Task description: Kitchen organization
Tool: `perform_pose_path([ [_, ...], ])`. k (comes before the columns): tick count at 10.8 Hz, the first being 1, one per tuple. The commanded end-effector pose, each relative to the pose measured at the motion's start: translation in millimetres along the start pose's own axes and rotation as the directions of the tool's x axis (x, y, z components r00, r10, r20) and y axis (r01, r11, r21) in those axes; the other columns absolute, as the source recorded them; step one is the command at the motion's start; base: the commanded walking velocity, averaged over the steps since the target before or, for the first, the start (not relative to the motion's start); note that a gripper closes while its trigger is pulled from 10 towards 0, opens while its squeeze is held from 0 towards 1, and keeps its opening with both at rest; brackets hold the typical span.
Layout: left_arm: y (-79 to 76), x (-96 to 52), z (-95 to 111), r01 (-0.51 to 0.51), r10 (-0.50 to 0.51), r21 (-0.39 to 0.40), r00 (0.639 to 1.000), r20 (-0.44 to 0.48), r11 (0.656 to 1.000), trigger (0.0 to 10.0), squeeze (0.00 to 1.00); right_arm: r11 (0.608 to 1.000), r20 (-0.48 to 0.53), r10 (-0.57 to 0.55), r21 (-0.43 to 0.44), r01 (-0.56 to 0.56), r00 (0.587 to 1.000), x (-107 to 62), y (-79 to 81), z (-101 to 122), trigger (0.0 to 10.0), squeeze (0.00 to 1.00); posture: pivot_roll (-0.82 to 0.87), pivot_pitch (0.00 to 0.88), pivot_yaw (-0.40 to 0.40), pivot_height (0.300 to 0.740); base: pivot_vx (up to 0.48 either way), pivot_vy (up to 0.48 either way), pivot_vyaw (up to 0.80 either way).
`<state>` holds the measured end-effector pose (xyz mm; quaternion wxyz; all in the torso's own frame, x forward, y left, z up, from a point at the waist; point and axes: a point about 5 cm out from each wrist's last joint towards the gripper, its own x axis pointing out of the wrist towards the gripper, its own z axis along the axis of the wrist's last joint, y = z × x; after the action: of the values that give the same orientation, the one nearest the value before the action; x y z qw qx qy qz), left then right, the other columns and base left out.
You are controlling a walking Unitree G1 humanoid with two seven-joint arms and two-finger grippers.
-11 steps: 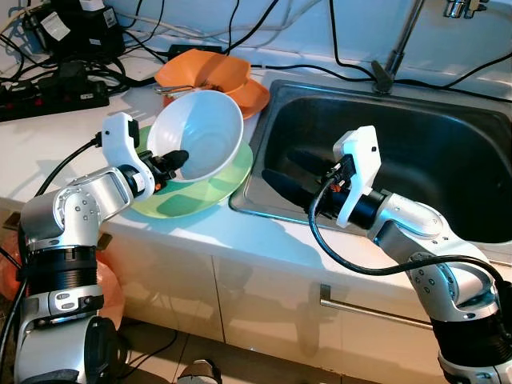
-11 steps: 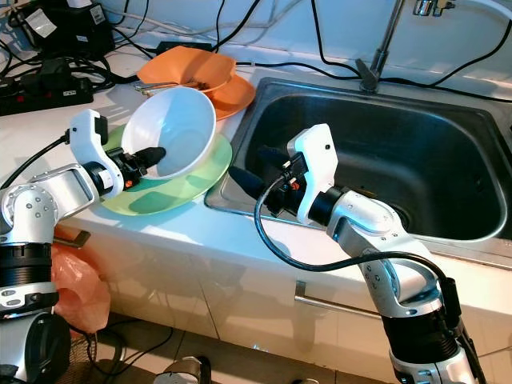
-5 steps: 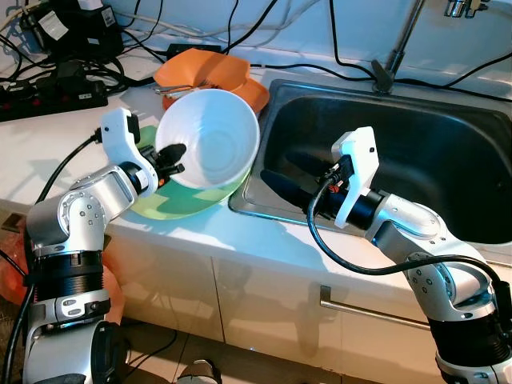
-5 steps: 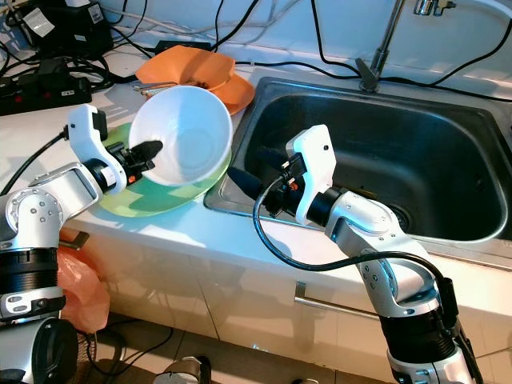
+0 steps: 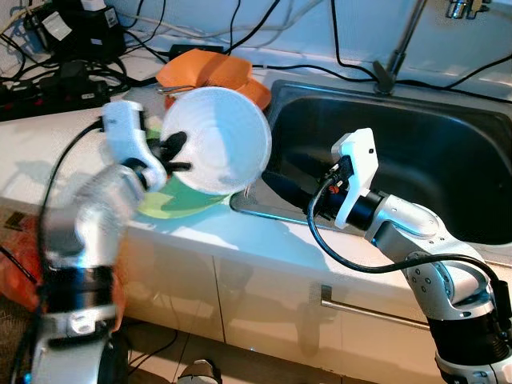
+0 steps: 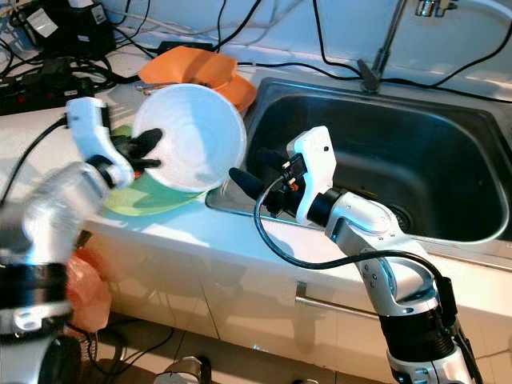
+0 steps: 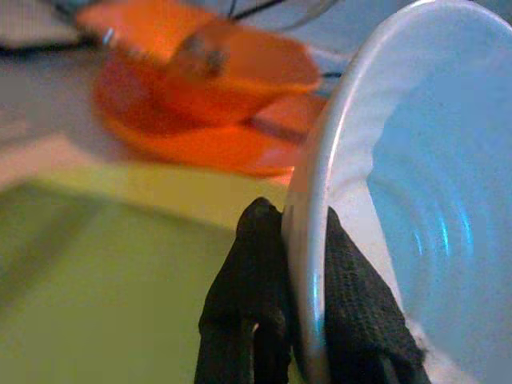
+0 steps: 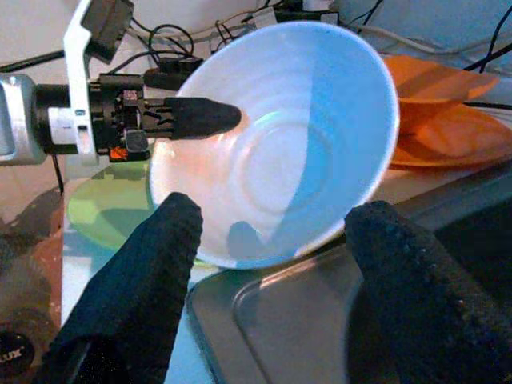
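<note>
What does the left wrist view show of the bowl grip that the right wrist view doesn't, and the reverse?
Left wrist view: close up, the left gripper's fingers pinch the white bowl's rim, one inside and one outside.

Right wrist view: the right gripper is open, its fingers apart on either side of the tilted bowl, not touching it; the sink edge lies below, and the left arm's wrist reaches in from the far side.

Both: the bowl held over the green plate, with the orange dishes behind.
</note>
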<state>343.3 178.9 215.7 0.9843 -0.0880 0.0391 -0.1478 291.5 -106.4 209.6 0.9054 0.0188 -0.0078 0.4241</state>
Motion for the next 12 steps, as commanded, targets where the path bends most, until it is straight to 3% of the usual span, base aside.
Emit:
perform_pose_path([
  [1, -18.6, 1.9, -1.5, 0.063, -0.065, 0.067, 0.997, 0.031, 0.996, 0.0, 0.00, 1.000, 0.028, -0.014, 0.003, 0.014, 1.000, 0.8, -3.5, 7.2, 10.0, 0.00, 0.09, 0.064, 0.014, 0.740, 0.000, 0.000, 0.00],
  [3, -34.1, 3.6, -0.2, 0.089, -0.096, 0.064, 0.989, 0.116, 0.994, 0.0, 0.00, 0.998, 0.053, -0.067, 0.013, 0.067, 0.996, 4.2, -9.0, 10.7, 10.0, 0.00, 0.09, 0.059, 0.018, 0.740, 0.000, 0.000, 0.00],
  [4, -35.9, 3.5, 2.1, 0.088, -0.099, 0.076, 0.983, 0.153, 0.993, 0.0, 0.00, 0.987, 0.079, -0.163, 0.031, 0.161, 0.984, 5.6, -20.2, 13.9, 10.0, 0.00, 0.09, 0.057, 0.020, 0.740, 0.000, 0.000, 0.00],
  [5, -38.0, 3.2, 5.2, 0.092, -0.109, 0.093, 0.974, 0.199, 0.991, 0.0, 0.00, 0.958, 0.114, -0.283, 0.077, 0.276, 0.952, 5.8, -36.1, 18.5, 10.0, 0.00, 0.09, 0.055, 0.021, 0.740, 0.000, 0.000, 0.00],
  [7, -39.0, 2.7, 9.0, 0.084, -0.104, 0.095, 0.966, 0.238, 0.992, 0.0, 0.00, 0.919, 0.161, -0.393, 0.097, 0.381, 0.905, 4.6, -48.8, 26.1, 10.0, 0.00, 0.10, 0.054, 0.021, 0.740, 0.000, 0.000, 0.00],
  [9, -37.8, 2.6, 8.4, 0.088, -0.106, 0.081, 0.959, 0.263, 0.993, 0.0, 0.00, 0.902, 0.183, -0.429, 0.141, 0.408, 0.885, 5.5, -54.2, 29.0, 10.0, 0.00, 0.10, 0.058, 0.019, 0.740, 0.000, 0.000, 0.00],
  [12, -38.6, 4.8, 2.9, 0.088, -0.107, 0.084, 0.963, 0.248, 0.993, 0.0, 0.00, 0.915, 0.182, -0.394, 0.168, 0.367, 0.901, 8.4, -49.2, 27.0, 10.0, 0.00, 0.09, 0.062, 0.018, 0.740, 0.000, 0.000, 0.00],
])
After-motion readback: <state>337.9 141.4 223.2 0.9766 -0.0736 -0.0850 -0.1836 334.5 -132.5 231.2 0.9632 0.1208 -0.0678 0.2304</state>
